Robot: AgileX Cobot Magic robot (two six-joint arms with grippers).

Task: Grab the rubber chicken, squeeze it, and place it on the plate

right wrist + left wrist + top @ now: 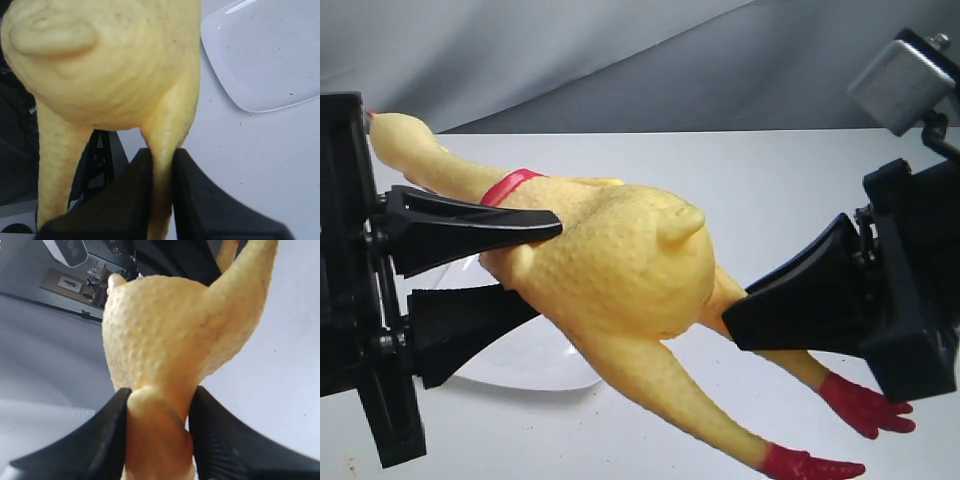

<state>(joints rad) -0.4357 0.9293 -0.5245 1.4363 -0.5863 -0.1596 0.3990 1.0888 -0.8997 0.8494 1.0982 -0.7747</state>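
Rubber chicken hangs above the white table, spanned between both arms. Left gripper is closed partway, its fingers pressing into the body near the red collar. Right gripper is almost fully closed, pinching one thin leg above its red foot. Plate lies on the table below the chicken, apart from it, with dark specks on its surface.
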